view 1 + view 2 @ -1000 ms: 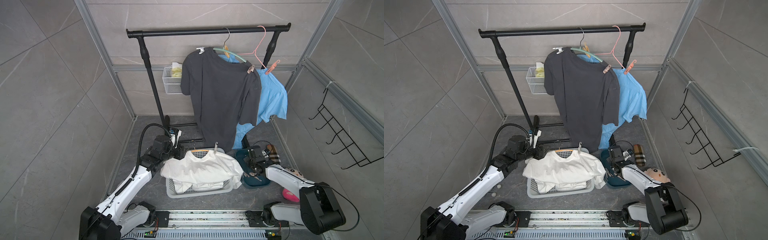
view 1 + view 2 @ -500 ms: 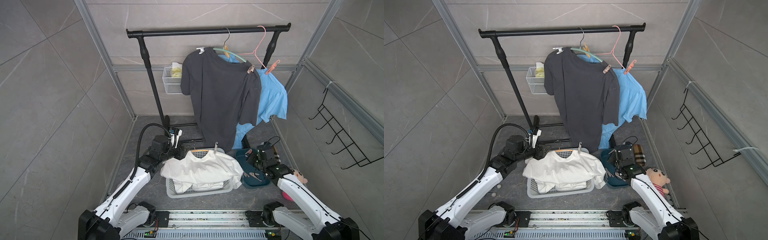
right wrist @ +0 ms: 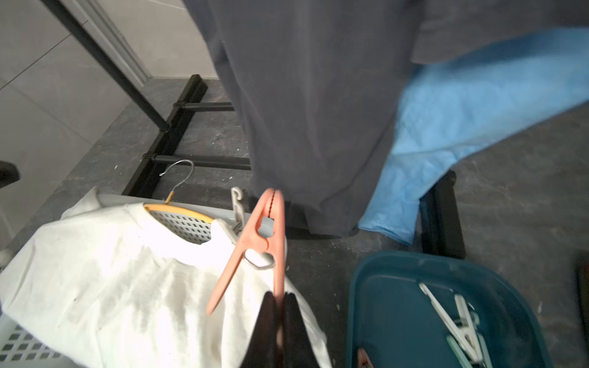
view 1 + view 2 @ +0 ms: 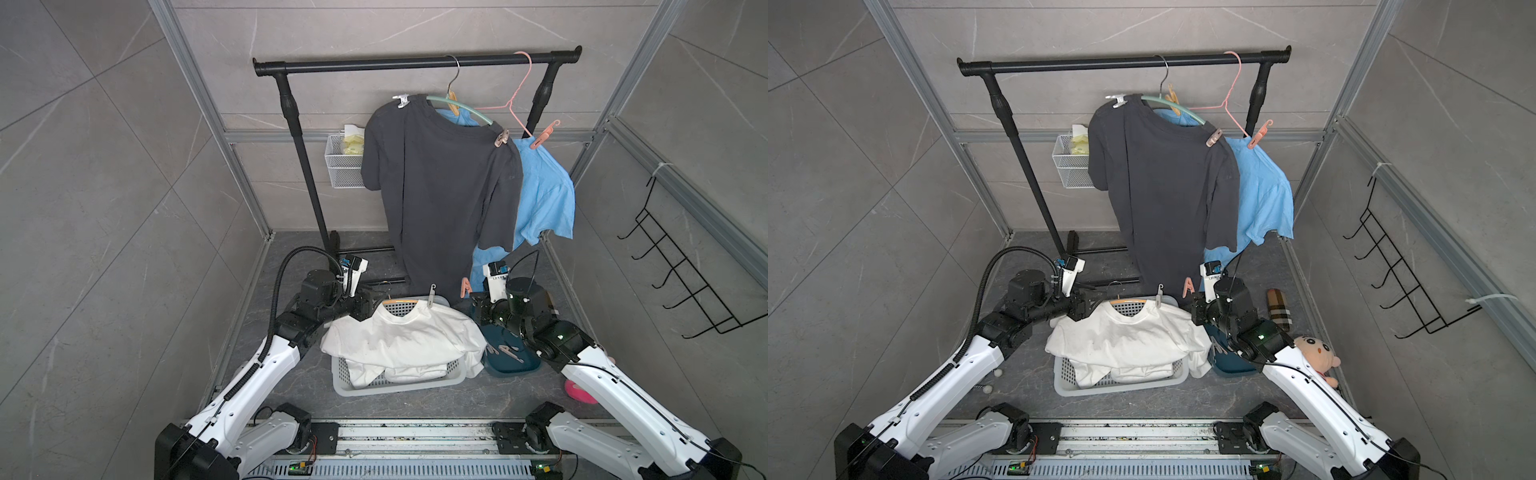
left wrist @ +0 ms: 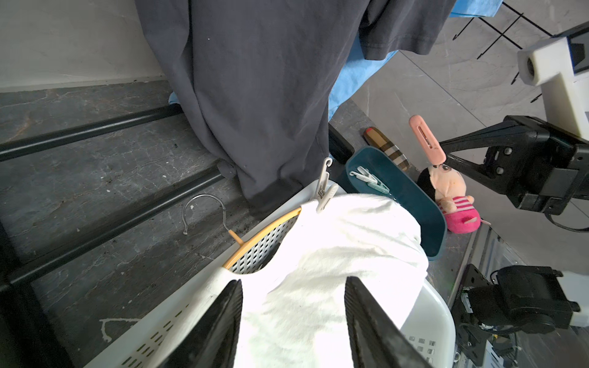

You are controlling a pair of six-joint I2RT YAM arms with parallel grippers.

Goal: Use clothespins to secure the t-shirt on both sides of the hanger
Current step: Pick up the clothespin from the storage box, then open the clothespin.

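A white t-shirt (image 4: 399, 336) lies over an orange hanger (image 4: 401, 300) on top of a laundry basket. A grey-white clothespin (image 4: 431, 295) is clipped on the shirt's shoulder on my right arm's side. My left gripper (image 4: 365, 309) is half open by the t-shirt at the opposite shoulder, and in the left wrist view cloth fills the gap between its fingers (image 5: 232, 306). My right gripper (image 3: 278, 296) is shut on one leg of a pink clothespin (image 3: 258, 242), held upright beside the grey-white one. More clothespins (image 3: 459, 318) lie in a teal tray (image 4: 511, 361).
The grey basket (image 4: 399, 384) stands between my arms. Behind it, a black rack (image 4: 415, 64) carries a dark t-shirt (image 4: 440, 187) and a blue shirt (image 4: 544, 195), both hanging low. A doll (image 4: 1316, 353) lies at the right. A wire basket (image 4: 345, 166) and wall hooks (image 4: 681, 282) line the walls.
My right gripper has moved from over the teal tray toward the white shirt, and its arm has stretched out. The left arm has stayed put.
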